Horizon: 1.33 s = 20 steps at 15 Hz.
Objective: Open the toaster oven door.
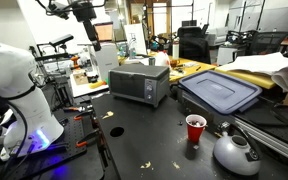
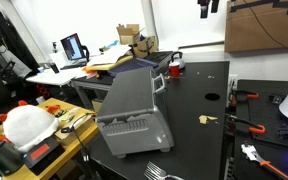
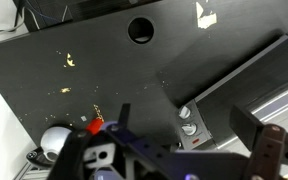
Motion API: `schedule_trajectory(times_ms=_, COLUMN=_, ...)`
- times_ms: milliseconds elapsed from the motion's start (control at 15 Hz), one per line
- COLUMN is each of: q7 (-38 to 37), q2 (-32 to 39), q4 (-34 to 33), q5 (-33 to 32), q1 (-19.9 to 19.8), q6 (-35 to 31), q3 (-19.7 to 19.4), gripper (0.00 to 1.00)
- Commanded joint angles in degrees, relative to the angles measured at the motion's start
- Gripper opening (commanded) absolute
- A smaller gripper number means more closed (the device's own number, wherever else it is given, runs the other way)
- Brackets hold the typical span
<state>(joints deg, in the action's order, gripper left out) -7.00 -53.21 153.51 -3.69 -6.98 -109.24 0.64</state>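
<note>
Gripper (image 1: 88, 18) hangs high, released, fingers spread wide. Toaster oven (image 1: 139, 82) stands well below, near the counter's (image 1: 134, 135) far edge, toaster oven door (image 1: 131, 88) shut. Loose bin (image 1: 219, 92) lid just beside. Red cup (image 1: 195, 129) and kettle (image 1: 236, 152) toward the near corner.

Both exterior views look across the black table (image 1: 134, 135) from opposing sides, well below the raised gripper (image 1: 88, 20), sharing the toaster oven (image 2: 134, 100), which the wrist view overlooks from above.
</note>
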Motion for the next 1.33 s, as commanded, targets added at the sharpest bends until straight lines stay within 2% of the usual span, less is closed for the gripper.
schedule_trajectory(times_ms=0, q7=-3.99, q2=6.77, q4=-4.08, q5=0.44, q1=0.27, q6=-1.14, q3=2.26, gripper=1.0)
schedule_trajectory(times_ms=200, q7=-6.39, q2=10.57, q4=-6.66, q5=0.08, q1=-0.19, q6=-0.83, q3=3.16, gripper=1.0)
schedule_trajectory(times_ms=533, q7=-9.28, q2=15.04, q4=-9.7, q5=0.16, q1=-0.72, q6=-0.25, q3=2.53, gripper=1.0)
schedule_trajectory(times_ms=1267, q7=-9.43, q2=18.32, q4=-10.14, q5=0.32, q1=-1.45, q6=-0.91, q3=0.27, gripper=1.0)
